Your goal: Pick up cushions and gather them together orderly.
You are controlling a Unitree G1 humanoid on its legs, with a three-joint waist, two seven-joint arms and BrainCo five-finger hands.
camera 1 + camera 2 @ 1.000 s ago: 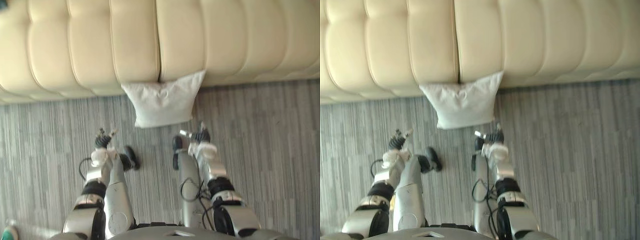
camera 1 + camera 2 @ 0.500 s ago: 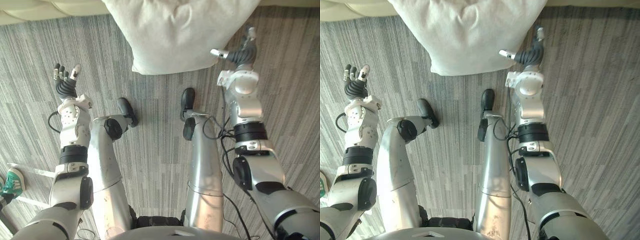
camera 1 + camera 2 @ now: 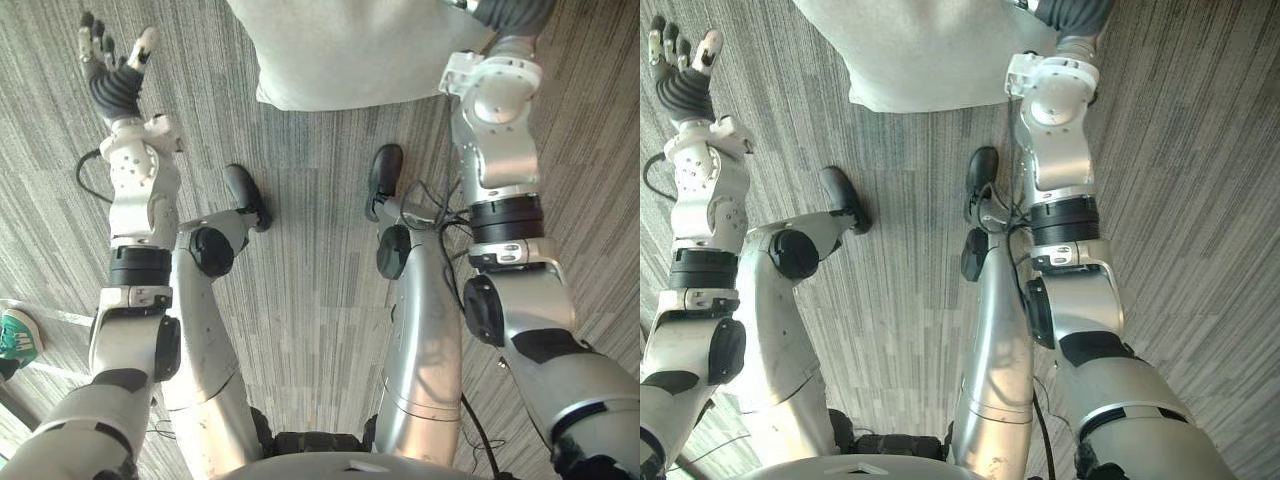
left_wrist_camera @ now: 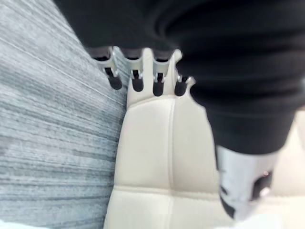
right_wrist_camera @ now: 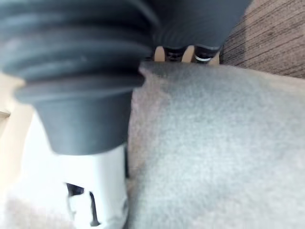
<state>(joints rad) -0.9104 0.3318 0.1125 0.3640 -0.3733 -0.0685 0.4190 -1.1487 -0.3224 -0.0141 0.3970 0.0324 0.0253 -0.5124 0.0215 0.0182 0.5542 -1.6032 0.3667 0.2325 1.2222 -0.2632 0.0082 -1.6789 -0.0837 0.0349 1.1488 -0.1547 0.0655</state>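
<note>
A pale grey-white cushion [image 3: 350, 50] lies on the carpet straight ahead, its far part cut off by the view's upper edge. My right hand [image 3: 505, 18] is at the cushion's right corner. In the right wrist view the cushion's cloth [image 5: 214, 143] lies right against that hand. My left hand [image 3: 108, 75] is raised well to the left of the cushion, apart from it and holding nothing. Its fingers [image 4: 138, 81] are straight, so it is open.
Grey striped carpet [image 3: 310, 300] covers the floor. The cream tufted sofa [image 4: 157, 157] stands just beyond my left hand. A green and white shoe [image 3: 15, 340] shows at the left edge.
The camera has tipped down and closer, so the sofa has left the eye views. My right hand has reached forward to the cushion's right corner. My left hand has gone forward and out to the left.
</note>
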